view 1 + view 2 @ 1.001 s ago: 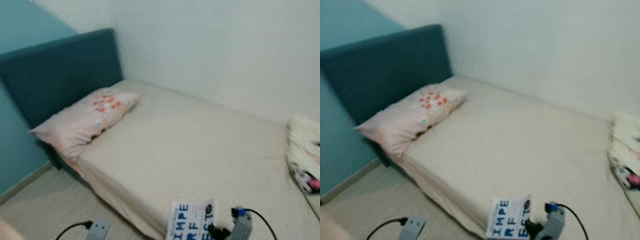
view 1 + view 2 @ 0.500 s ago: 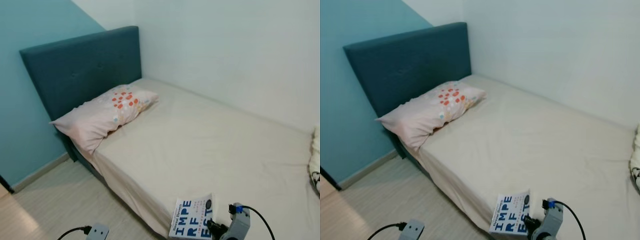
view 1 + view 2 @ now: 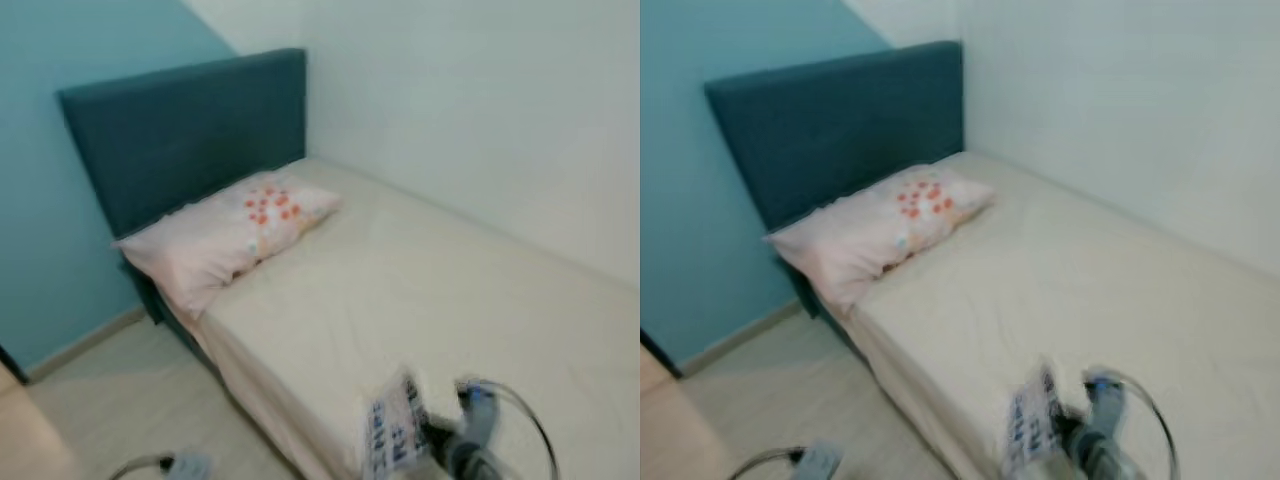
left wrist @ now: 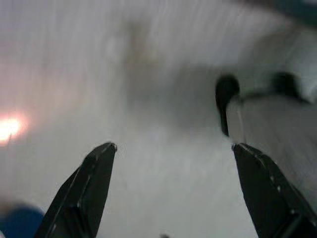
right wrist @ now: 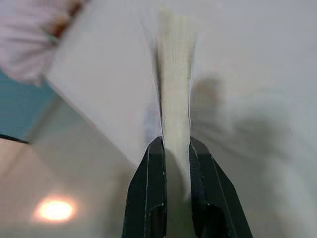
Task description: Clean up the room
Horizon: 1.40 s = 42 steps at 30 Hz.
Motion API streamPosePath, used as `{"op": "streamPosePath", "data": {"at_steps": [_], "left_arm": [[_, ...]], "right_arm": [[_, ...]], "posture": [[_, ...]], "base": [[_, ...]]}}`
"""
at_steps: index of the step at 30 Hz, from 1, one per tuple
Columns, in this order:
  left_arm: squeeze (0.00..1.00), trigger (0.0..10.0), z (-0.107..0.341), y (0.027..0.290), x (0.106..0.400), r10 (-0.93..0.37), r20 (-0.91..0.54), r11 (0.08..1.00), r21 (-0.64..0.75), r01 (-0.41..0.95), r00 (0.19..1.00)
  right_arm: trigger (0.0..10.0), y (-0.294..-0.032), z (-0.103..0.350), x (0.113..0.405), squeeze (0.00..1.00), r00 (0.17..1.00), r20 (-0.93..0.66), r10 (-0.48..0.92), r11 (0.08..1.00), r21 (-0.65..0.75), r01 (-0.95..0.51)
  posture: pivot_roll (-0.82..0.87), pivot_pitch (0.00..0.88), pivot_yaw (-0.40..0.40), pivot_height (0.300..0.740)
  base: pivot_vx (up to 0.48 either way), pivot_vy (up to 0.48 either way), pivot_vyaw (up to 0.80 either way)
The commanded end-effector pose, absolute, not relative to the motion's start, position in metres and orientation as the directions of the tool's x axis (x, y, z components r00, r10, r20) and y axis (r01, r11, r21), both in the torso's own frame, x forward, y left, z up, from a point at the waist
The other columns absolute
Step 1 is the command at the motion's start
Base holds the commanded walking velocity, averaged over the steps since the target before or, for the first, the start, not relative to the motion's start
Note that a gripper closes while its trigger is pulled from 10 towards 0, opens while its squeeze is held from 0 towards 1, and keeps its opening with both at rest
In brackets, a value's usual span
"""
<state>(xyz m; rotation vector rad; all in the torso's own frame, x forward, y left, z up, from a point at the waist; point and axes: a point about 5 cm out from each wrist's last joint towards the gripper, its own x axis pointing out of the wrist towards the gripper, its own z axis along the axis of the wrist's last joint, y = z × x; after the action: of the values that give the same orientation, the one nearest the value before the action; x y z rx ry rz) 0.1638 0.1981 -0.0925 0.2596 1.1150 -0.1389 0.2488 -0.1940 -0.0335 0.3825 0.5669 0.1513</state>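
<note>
My right gripper (image 3: 432,440) is shut on a white book with blue lettering (image 3: 392,432), held low over the near edge of the bed (image 3: 420,290). In the right wrist view the book (image 5: 174,74) stands edge-on, clamped between the two black fingers (image 5: 151,188). My left gripper (image 4: 171,148) hangs open above the pale floor with nothing between its fingers. The left wrist (image 3: 185,466) sits low at the bottom left. The eye views are blurred.
A pink pillow with orange dots (image 3: 235,235) lies at the head of the bed, against a dark teal headboard (image 3: 180,130). The teal wall is on the left, the white wall (image 3: 480,110) behind the bed. Pale floor (image 3: 110,400) runs beside the bed.
The camera has swung left, so the bed and pillow shifted right and the fluffy white bundle left the picture. The book in my right gripper has turned more edge-on.
</note>
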Motion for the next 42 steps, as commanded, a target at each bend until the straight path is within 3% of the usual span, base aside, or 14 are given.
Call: {"op": "streamPosePath", "data": {"at_steps": [1,7,12,20,24,33,42], "left_arm": [[0.0,10.0,-0.093,0.193,0.163,0.004,-0.9,0.961,0.125,0.248,0.436],[0.0,10.0,-0.092,0.193,0.167,0.002,-0.896,0.959,0.128,0.254,0.445],[0.0,10.0,-0.09,0.191,0.171,-0.003,-0.892,0.956,0.13,0.263,0.452],[0.0,10.0,-0.09,0.19,0.172,-0.006,-0.891,0.955,0.129,0.265,0.454],[0.0,10.0,-0.089,0.19,0.174,-0.011,-0.884,0.962,0.118,0.246,0.468],[0.0,10.0,-0.09,0.188,0.173,-0.033,-0.89,0.958,0.102,0.268,0.454],[0.0,10.0,-0.089,0.191,0.173,-0.01,-0.89,0.96,0.12,0.255,0.457]], "right_arm": [[10.0,-0.194,-0.033,0.249,0.0,0.835,-0.488,0.253,0.921,0.386,-0.054],[10.0,-0.185,-0.022,0.262,0.0,0.83,-0.443,0.34,0.918,0.35,-0.189],[10.0,-0.186,-0.013,0.27,0.0,0.852,-0.393,0.347,0.912,0.352,-0.209],[10.0,-0.206,-0.004,0.28,0.0,0.91,-0.374,0.178,0.927,0.374,-0.028],[10.0,-0.221,-0.002,0.281,0.0,0.924,-0.373,0.077,0.888,0.447,0.106],[10.0,-0.224,-0.01,0.275,0.0,0.898,-0.44,0.017,0.887,0.421,0.189],[10.0,-0.23,-0.022,0.262,0.0,0.861,-0.505,-0.06,0.822,0.464,0.329]], "posture": [[0.02,0.0,-0.003,0.74],[0.02,0.0,0.001,0.74],[0.01,0.0,0.003,0.74],[0.01,0.0,0.008,0.74],[0.01,0.0,0.011,0.74],[0.01,0.0,0.014,0.74],[0.01,0.0,0.014,0.74]], "base": [[0.341,0.0,0.78],[0.344,0.0,0.78],[0.337,0.0,0.71],[0.319,0.0,0.0],[0.063,0.0,-0.59],[0.0,-0.295,-0.26],[0.0,0.0,0.0]]}}
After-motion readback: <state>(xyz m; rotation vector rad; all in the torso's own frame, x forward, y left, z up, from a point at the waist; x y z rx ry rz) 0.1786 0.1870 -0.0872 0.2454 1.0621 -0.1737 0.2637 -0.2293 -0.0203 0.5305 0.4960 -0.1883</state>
